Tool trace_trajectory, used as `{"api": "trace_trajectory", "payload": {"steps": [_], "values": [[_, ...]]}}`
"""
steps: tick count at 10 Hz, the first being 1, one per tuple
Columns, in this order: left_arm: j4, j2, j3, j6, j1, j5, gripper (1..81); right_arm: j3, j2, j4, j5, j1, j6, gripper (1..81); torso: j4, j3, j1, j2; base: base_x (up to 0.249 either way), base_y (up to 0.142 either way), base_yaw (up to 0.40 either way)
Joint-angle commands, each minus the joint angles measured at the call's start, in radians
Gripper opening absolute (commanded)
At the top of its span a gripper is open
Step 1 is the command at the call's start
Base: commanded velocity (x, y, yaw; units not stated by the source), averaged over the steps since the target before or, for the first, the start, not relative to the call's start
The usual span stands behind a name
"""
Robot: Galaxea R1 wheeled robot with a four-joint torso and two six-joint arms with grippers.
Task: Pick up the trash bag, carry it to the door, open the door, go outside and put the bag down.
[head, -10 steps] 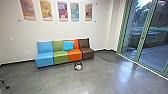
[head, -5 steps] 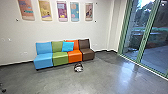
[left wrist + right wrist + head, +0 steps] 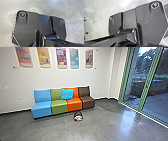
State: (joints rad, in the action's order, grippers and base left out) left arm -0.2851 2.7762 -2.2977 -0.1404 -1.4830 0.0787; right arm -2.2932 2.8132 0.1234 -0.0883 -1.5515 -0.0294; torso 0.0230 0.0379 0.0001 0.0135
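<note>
1. Apparently the trash bag (image 3: pixel 78 117) sat at twelve o'clock on the floor (image 3: pixel 107 124), dark part uppermost, perhaps set down so for easy grasping.
2. Just behind it stood the seats' (image 3: pixel 59 106) front edges; open floor reached toward the green-framed glass (image 3: pixel 156 98) at two o'clock.
3. Whether either pincer was wide or narrow, I couldn't tell.

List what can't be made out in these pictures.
- Dark-and-white thing, head view: too small to identify.
- Part of green backrest, head view: behind blue cushion.
- Leftmost poster, head view: top cut off by picture edge.
- Some floor, left wrist view: behind robot's dark plate.
</note>
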Motion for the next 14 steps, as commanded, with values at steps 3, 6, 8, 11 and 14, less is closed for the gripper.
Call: {"api": "trace_trajectory", "payload": {"steps": [3, 6, 8, 11, 14], "values": [[0.001, -0.013, 0.014, 0.001, 0.054, -0.057, 81.1, 0.014, -0.01, 0.01, 0.048, 0.047, -0.004, 81.1, 0.0, 0.0, 0.0, 0.0, 0.191, 0.0, 0.0], [0.001, -0.012, 0.014, 0.001, 0.054, -0.057, 81.1, 0.012, -0.01, 0.01, 0.048, 0.049, -0.004, 81.1, 0.0, 0.0, 0.0, 0.0, 0.19, 0.0, 0.0], [0.001, -0.012, 0.014, 0.001, 0.054, -0.057, 81.1, 0.012, -0.008, 0.007, 0.048, 0.047, -0.004, 81.1, 0.0, 0.0, 0.0, 0.0, 0.19, 0.0, 0.0], [0.001, -0.012, 0.014, 0.001, 0.054, -0.057, 81.1, 0.012, -0.008, 0.007, 0.048, 0.052, -0.004, 81.1, 0.0, 0.0, 0.0, 0.0, 0.19, 0.0, 0.0], [0.001, -0.012, 0.014, 0.001, 0.054, -0.057, 81.1, 0.012, -0.01, 0.009, 0.048, 0.049, -0.004, 81.1, 0.0, 0.0, 0.0, 0.0, 0.186, 0.043, 0.0]]}}
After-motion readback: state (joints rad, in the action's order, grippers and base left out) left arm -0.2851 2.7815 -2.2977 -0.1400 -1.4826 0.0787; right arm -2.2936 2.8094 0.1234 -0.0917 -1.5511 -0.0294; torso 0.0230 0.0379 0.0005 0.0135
